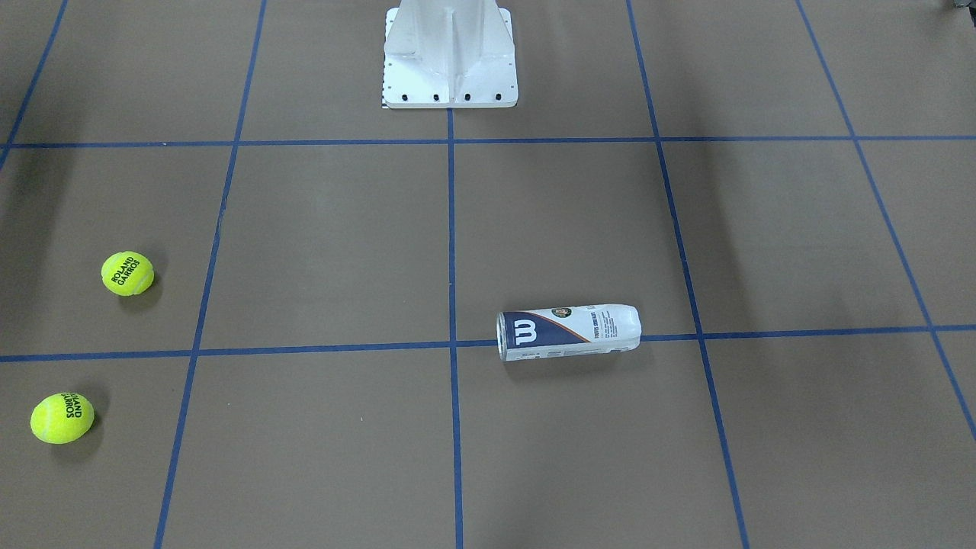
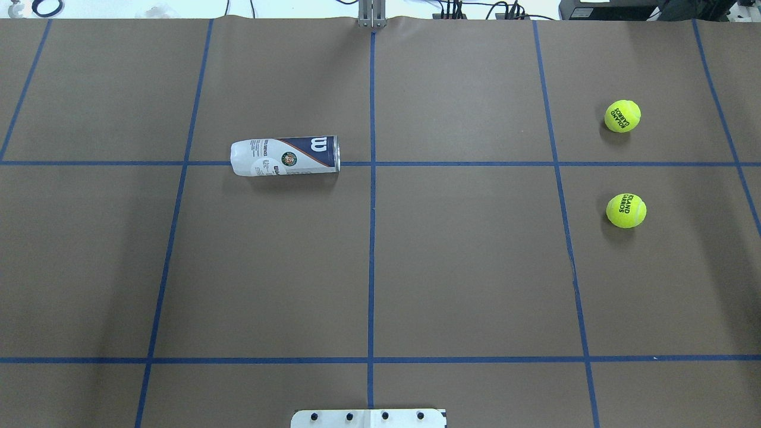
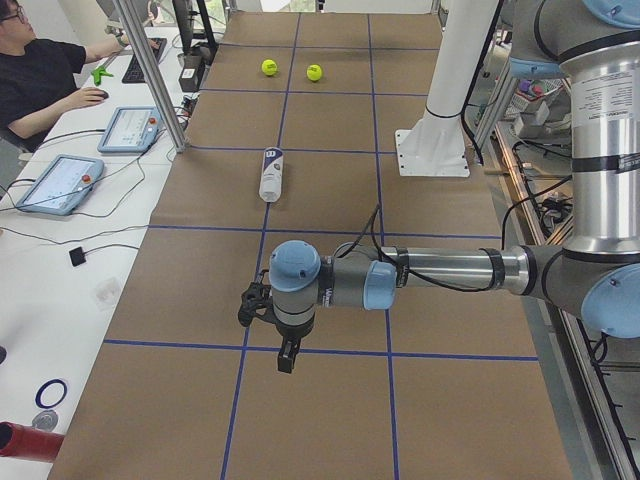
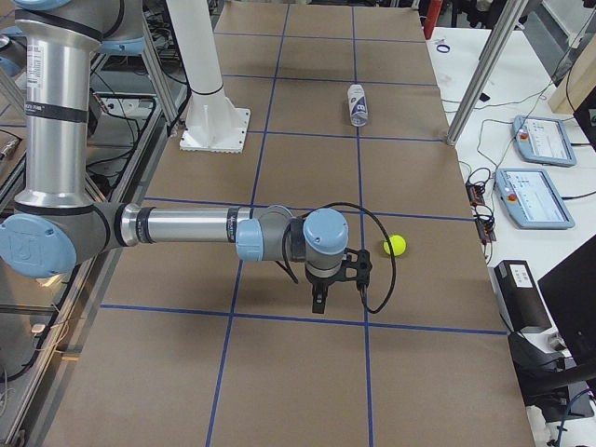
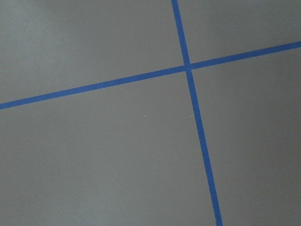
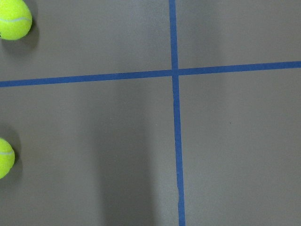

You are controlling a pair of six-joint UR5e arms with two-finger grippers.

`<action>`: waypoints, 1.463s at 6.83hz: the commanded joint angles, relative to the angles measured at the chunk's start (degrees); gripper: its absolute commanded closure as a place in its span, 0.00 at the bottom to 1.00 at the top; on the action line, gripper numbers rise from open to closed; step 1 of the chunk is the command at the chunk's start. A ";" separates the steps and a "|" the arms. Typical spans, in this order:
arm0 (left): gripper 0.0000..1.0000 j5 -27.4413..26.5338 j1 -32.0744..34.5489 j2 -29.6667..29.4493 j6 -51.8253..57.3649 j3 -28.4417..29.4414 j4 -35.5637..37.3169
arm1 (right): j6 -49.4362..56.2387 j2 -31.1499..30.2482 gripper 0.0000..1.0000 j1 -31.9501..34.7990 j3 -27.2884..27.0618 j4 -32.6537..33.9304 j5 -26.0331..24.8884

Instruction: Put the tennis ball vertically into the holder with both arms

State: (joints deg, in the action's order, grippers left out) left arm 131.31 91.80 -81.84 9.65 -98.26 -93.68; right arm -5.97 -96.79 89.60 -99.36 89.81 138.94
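The holder (image 2: 285, 156) lies on its side on the brown table, left of the centre line, its metal-rimmed mouth toward the middle; it also shows in the front-facing view (image 1: 568, 332) and both side views (image 3: 271, 173) (image 4: 357, 103). Two yellow tennis balls (image 2: 622, 116) (image 2: 626, 210) rest at the far right; they also show in the right wrist view (image 6: 14, 21) (image 6: 4, 157). My left gripper (image 3: 288, 355) hangs over bare table near the left end, far from the holder. My right gripper (image 4: 318, 300) hangs near one ball (image 4: 396, 245). I cannot tell whether either is open or shut.
The white metal base (image 2: 368, 418) stands at the table's near edge, in the middle. Blue tape lines (image 5: 188, 66) cross the brown surface. An operator (image 3: 40, 80) sits at a side desk with tablets (image 3: 60, 182) beyond the table's far edge.
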 commanded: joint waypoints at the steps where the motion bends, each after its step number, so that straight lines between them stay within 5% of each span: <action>1: 0.00 -0.09 -0.04 0.19 0.01 -0.09 -0.19 | 0.00 0.10 0.00 0.58 -0.13 -0.16 0.01; 5: 0.00 0.18 -0.04 -1.38 -0.51 -0.61 -0.36 | 0.00 0.19 0.00 0.67 -0.22 -0.16 0.01; 10: 0.00 -5.98 -13.99 -14.63 -0.69 -14.12 1.47 | -0.44 0.02 0.00 0.67 -0.31 -0.34 0.10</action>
State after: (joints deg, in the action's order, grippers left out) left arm 125.71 80.77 -93.21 9.19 -108.37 -93.01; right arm -6.33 -96.63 90.26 -99.66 89.48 139.04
